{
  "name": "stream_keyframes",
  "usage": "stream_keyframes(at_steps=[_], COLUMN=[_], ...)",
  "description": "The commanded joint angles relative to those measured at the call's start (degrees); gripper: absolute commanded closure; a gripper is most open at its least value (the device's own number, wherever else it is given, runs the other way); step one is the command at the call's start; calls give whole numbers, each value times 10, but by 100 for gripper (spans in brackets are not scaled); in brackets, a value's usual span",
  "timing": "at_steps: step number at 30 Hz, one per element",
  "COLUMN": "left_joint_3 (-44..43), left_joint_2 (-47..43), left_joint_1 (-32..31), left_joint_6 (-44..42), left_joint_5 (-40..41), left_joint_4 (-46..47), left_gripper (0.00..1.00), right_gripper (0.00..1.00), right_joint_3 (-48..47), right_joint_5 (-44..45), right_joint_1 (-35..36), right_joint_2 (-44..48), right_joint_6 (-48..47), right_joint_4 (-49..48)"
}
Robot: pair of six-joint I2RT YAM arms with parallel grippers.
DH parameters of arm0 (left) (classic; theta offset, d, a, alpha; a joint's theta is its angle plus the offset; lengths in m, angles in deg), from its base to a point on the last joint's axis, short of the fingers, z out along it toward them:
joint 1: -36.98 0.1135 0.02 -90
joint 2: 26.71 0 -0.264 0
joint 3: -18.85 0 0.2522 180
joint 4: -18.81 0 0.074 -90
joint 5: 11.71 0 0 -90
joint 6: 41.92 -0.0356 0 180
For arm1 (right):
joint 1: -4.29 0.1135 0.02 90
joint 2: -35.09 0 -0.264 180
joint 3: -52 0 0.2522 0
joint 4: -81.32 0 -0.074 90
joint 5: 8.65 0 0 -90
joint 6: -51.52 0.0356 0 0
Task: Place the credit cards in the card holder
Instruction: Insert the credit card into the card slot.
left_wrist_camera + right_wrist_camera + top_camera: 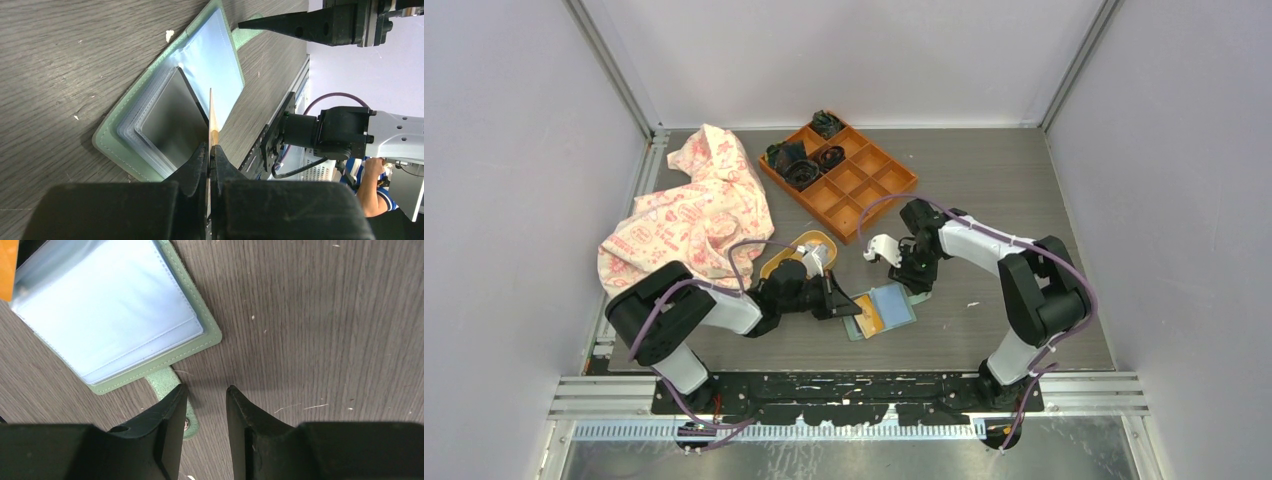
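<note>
The sage-green card holder (894, 304) lies open on the table, its clear blue-tinted sleeves up (215, 55) (110, 305). A dark grey credit card (170, 120) sits in the sleeves of its other half. My left gripper (210, 147) (849, 305) is shut on a thin tan-orange card (210, 117) seen edge-on, held over that half (869, 316). My right gripper (206, 390) (921, 288) is open, low over the table at the holder's closing tab (164, 379). Its left finger covers part of the tab beside the snap stud (186, 425). Nothing is between its fingers.
An orange compartment tray (864, 185) with dark items in its far cells stands behind. A yellow oval dish (816, 240) sits just behind my left gripper. A crumpled patterned cloth (694, 210) lies at the left. Bare table stretches right of the holder.
</note>
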Motion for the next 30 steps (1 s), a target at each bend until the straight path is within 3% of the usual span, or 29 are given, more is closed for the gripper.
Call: stream_keyframes(at_steps=[1, 30], left_joint_3=[-20, -23], left_joint_2=[-4, 19], left_joint_1=[3, 18], left_joint_6=[7, 33], left_joint_5=[3, 15], left_joint_4=[-9, 29], left_gripper=[100, 100], right_gripper=[60, 60], right_joint_3=[-19, -27], right_joint_5=[6, 14], right_joint_1=[3, 9], right_joint_2=[-8, -33], right_joint_6=[-6, -13], right_joint_4=[7, 25])
